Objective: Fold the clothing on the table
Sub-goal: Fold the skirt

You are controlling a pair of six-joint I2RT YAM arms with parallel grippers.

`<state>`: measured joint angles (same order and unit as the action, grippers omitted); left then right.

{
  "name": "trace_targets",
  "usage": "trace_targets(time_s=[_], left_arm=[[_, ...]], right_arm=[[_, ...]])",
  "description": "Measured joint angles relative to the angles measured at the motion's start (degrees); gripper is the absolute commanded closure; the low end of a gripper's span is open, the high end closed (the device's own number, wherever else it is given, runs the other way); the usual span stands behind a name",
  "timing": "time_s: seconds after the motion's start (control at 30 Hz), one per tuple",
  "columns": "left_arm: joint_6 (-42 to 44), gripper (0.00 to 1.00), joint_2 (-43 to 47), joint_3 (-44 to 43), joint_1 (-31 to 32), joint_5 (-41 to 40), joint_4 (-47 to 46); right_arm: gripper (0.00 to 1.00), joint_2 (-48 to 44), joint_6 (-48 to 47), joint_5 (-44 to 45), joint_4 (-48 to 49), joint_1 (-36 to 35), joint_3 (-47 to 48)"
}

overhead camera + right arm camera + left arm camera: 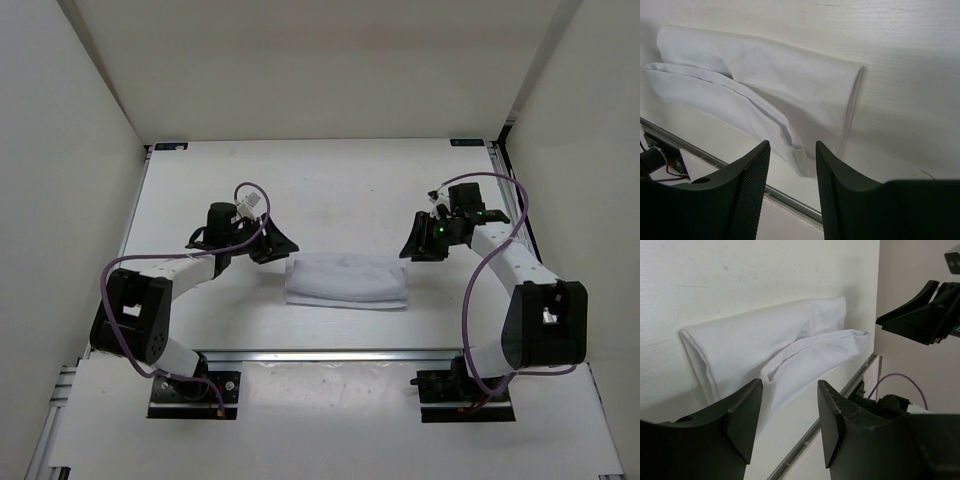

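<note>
The left gripper (272,244) hung just beside the far left corner of the clothing (347,281), its jaws spread apart and holding nothing. The plain white clothing lay folded into a flat, wide band near the middle of the bench (330,180), just on the far side of the metal rail (330,354) that ran along the near edge. Seen from the wrist cameras, the fabric lay in layers, with a soft rounded fold running along its length. The right gripper (420,243) stood just off the clothing's far right corner, its jaws likewise released and empty. The two arms bent in from their bases at the near edge, one on each side of the fabric.
</note>
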<state>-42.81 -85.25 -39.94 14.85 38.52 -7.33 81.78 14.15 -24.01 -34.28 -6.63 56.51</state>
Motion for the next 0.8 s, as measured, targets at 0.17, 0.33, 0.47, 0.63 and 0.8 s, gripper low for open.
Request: trace_targets(time_s=[0.17,0.33,0.47,0.63,0.8], left_arm=[[2.7,0.42,-0.5,0.0,2.1,-1.8,1.1],[5.1,0.43,-0.6,1.0,3.6,-2.8,1.3],[5.9,0.47,-0.9,1.7,3.8,-3.5,1.3],[6.8,0.53,-2.5,1.7,4.4,-4.2,1.1],[6.0,0.93,-4.9,1.7,4.9,-4.3,-0.5]], right_arm=[[0.53,0.4,-0.6,0.1,0.1,-0.1,0.0],[0.53,0.4,-0.6,-0.2,1.6,-1.1,-1.8],[0.54,0.5,0.0,-0.3,1.9,-2.0,-4.2],[0.60,0.5,0.5,-0.3,2.8,-2.3,-6.6],[0.77,0.5,1.0,-0.4,3.6,-2.1,-6.8]])
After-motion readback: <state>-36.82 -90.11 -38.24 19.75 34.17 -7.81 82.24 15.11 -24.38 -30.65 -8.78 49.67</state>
